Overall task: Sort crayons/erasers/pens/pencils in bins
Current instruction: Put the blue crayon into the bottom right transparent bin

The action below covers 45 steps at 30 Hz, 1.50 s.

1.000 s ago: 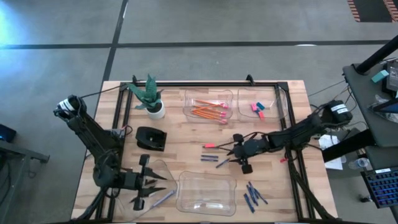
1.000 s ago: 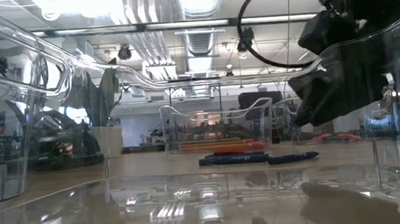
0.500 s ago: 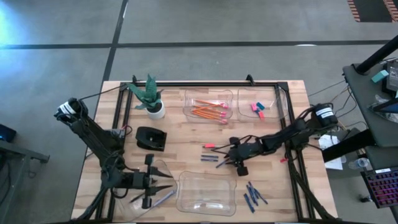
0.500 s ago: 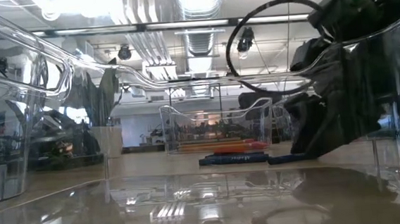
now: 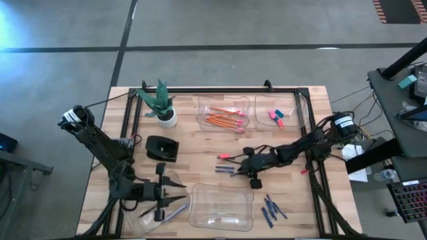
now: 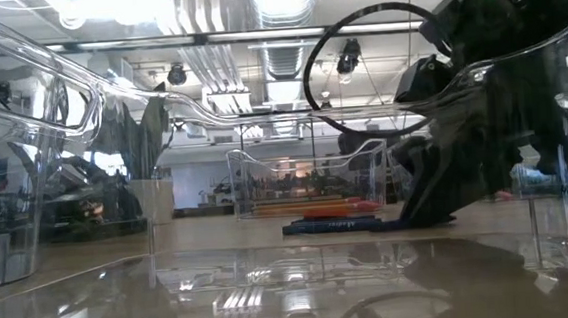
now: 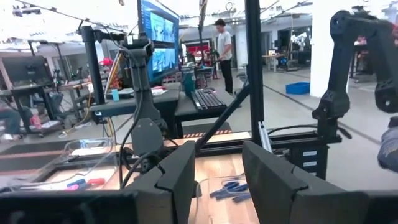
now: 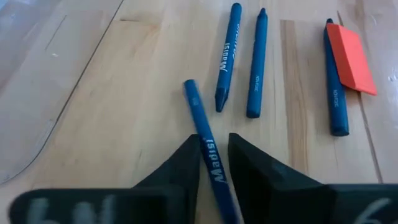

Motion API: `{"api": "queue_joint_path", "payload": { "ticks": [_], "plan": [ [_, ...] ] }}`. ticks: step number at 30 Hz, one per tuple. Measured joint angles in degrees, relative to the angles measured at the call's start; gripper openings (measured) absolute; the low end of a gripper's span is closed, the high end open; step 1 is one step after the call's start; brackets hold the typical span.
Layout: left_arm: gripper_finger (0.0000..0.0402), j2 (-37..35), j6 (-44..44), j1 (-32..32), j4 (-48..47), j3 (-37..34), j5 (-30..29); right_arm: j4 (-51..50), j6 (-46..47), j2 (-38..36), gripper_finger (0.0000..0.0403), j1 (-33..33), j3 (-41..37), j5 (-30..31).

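My right gripper (image 5: 241, 171) is low over the table's middle, closing on one dark-blue crayon (image 8: 208, 152) of a small group (image 5: 225, 169). Other crayons (image 8: 227, 56) and a red eraser (image 8: 349, 59) lie just beyond it. More crayons (image 5: 270, 208) lie near right. Orange pencils (image 5: 223, 119) fill one far bin and erasers (image 5: 277, 117) the bin beside it. My left gripper (image 5: 172, 199) is open and empty over the near-left bin (image 5: 175, 183), which holds a pen (image 5: 175, 213). My right gripper has the crayon's near half (image 8: 212, 167) between its two fingers, one on each long side. The fingers slant down from the table's right. The crayon lies flat on the wood, its far end (image 8: 188, 86) sticking out ahead of the fingertips.
A black box (image 5: 162, 148) and a potted plant (image 5: 162, 107) stand at the far left. A clear bin (image 5: 221, 207) sits at the near middle. A small red piece (image 5: 303, 171) lies by the right frame rail.
My right gripper has gone toward the table's left edge and down, onto the group of crayons at mid-table. My left gripper has shifted a little toward the right, over the near-left bin.
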Motion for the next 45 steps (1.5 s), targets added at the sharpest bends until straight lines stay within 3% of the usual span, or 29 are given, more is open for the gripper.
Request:
{"api": "queue_joint_path", "payload": {
  "ticks": [7,16,23,30,34,45],
  "plan": [
    [0.0121,-0.32,2.91,0.14,2.35,0.0,0.02,-0.82,-2.48,-1.65,0.0025,0.17,-0.15,-2.67],
    [0.0121,-0.5,2.94,0.14,2.3,0.0,0.03,-3.7,-3.48,-7.17,0.0021,0.5,-0.34,-8.57],
    [0.0121,-0.5,2.93,0.14,2.3,-0.02,0.03,-9.13,-3.48,-14.54,0.0021,0.44,3.79,0.12],
    [0.0121,-0.5,2.89,0.14,2.28,-0.07,0.03,-8.95,-1.69,-18.35,0.002,1.54,9.04,0.61],
    [0.0121,-0.5,2.42,0.14,2.26,-0.11,0.02,-8.38,1.71,-16.89,0.002,4.22,13.06,0.33],
    [0.0121,-0.5,0.02,0.14,2.2,-0.35,0.01,-13.23,16.3,-1.88,0.002,10.51,28.4,0.83]
  ]
}}
